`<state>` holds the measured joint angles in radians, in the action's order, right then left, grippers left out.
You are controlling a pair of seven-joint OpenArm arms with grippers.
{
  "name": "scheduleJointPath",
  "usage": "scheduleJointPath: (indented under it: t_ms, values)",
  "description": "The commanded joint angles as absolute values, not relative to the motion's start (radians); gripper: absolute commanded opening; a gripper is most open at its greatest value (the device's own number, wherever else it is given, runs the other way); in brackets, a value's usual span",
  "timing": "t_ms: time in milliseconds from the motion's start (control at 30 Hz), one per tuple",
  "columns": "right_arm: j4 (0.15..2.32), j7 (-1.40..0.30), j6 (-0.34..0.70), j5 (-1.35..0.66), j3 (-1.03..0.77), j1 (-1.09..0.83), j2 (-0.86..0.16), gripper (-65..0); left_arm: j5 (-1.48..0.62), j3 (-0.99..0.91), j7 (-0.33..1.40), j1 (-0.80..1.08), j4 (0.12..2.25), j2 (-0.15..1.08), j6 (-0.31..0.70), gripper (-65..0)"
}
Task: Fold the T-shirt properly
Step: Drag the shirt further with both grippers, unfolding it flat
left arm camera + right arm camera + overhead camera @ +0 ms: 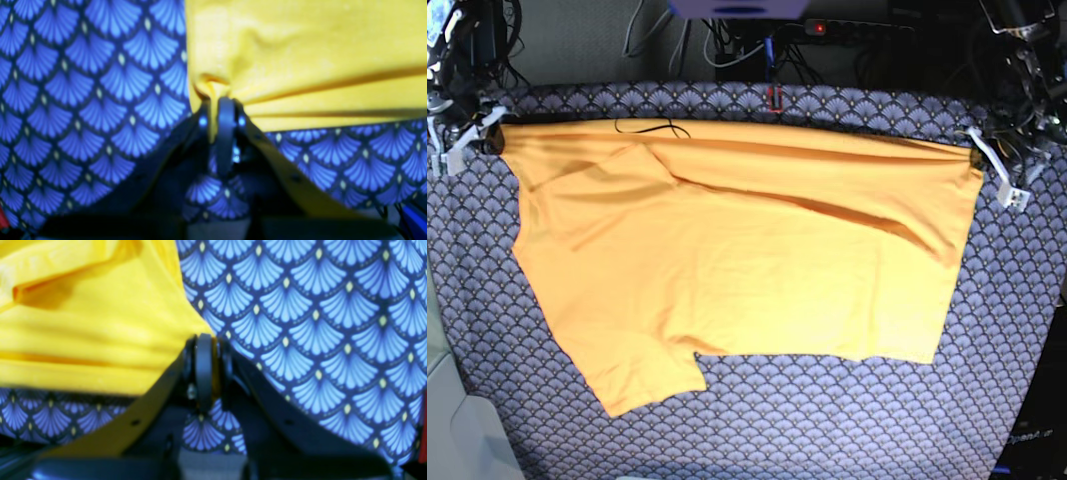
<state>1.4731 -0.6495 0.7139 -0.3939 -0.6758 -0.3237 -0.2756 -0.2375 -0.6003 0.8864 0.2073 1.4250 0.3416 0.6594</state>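
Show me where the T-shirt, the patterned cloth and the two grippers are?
T-shirt point(747, 270): base view, middle.
Patterned cloth point(827, 420): base view, bare front.
Left gripper point(222, 101): left wrist view, fingertips.
Right gripper point(205, 340): right wrist view, fingertips.

Blue-grey scallop-patterned cloth point(827, 420) spread across the whole frame; black cables point(727, 40) and red-lit power strip point(857, 27) along the top edge.

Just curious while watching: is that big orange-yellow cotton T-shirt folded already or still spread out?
Mostly spread: the orange-yellow cotton T-shirt lies open across the blue scallop-patterned cloth, only its far edge stretched between both grippers, one sleeve turned over.
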Motion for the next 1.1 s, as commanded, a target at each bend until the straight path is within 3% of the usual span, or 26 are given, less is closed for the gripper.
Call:
scheduleJointPath:
  t_ms: [0,1067]
  values:
    - [1.489,-0.625,0.698,-0.384,-0.693,-0.334,-0.297,-65.0,-0.177,-0.611,0.946,0.219,1.431,0.364,0.644,-65.0]
    - [1.484,-0.631,0.698,-0.384,-0.694,-0.348,-0.295,-64.0,-0.177,-0.610,0.912,0.298,1.422,0.358,0.647,-65.0]
